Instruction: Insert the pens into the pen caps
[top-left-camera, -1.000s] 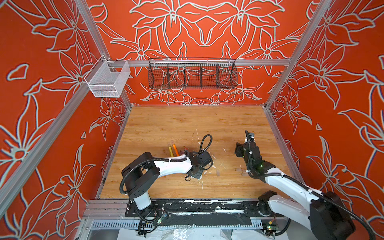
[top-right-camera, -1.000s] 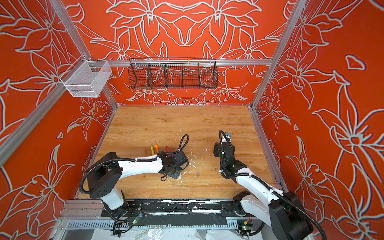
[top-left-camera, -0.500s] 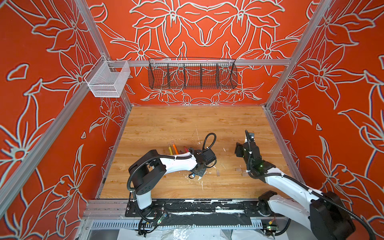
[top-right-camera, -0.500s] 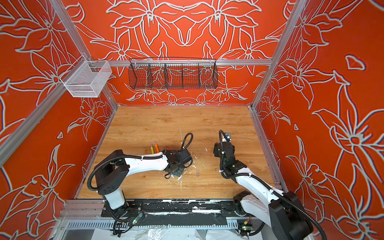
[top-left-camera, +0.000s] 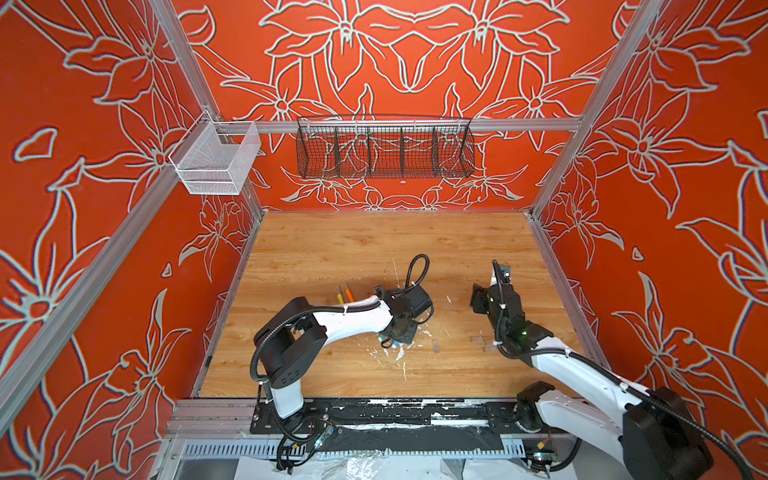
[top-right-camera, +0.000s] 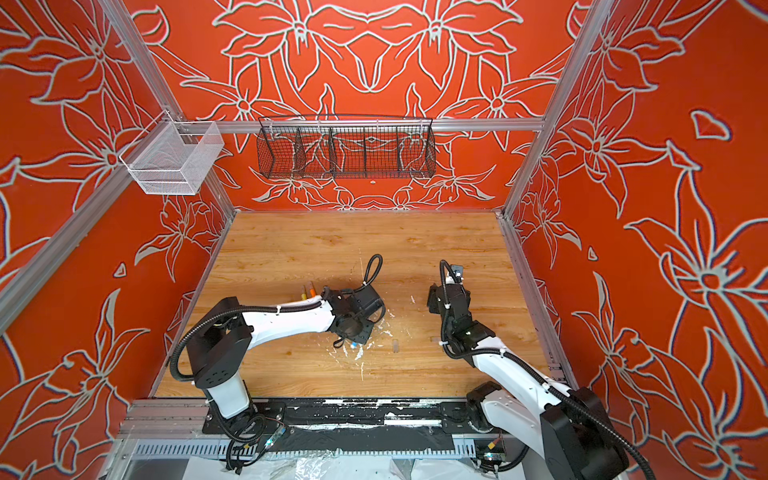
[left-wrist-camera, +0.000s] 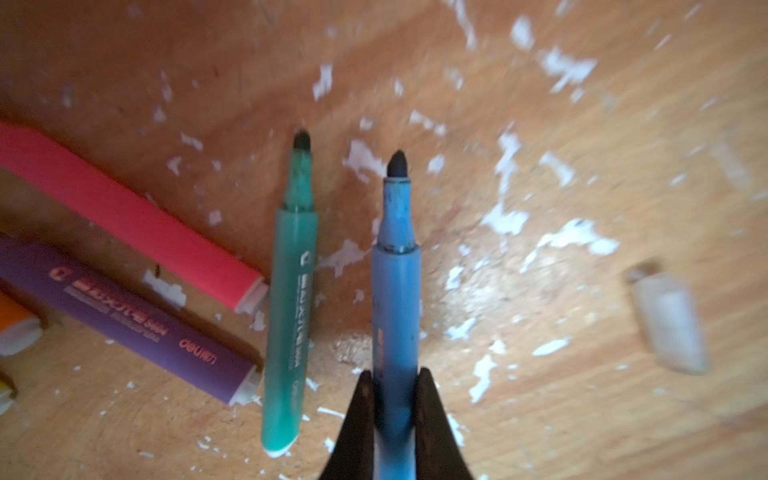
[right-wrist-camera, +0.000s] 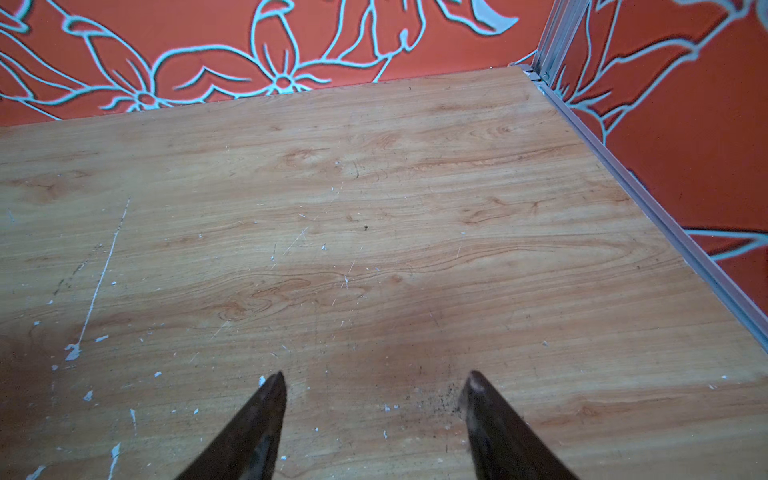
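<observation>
My left gripper (left-wrist-camera: 394, 378) is shut on the blue pen (left-wrist-camera: 395, 291), whose bare dark tip points away from the jaws; in a top view the left gripper (top-left-camera: 395, 337) is low over the table. Beside the blue pen lie the uncapped green pen (left-wrist-camera: 291, 311), the pink pen (left-wrist-camera: 124, 212), the purple pen (left-wrist-camera: 124, 320) and an orange pen (left-wrist-camera: 12, 324). A clear pen cap (left-wrist-camera: 669, 324) lies apart on the other side, and it also shows as the cap (top-left-camera: 435, 345) in a top view. My right gripper (right-wrist-camera: 376, 380) stands open over bare wood, holding nothing.
White flecks of debris (left-wrist-camera: 569, 241) litter the wood around the pens. Orange and yellow pens (top-left-camera: 345, 294) show behind the left arm. A black wire basket (top-left-camera: 384, 147) and a white mesh basket (top-left-camera: 214, 160) hang on the walls. A metal rail (right-wrist-camera: 665, 216) borders the table at the right.
The left arm has shifted slightly to the right and its jaws have closed the last bit. The right arm has not moved.
</observation>
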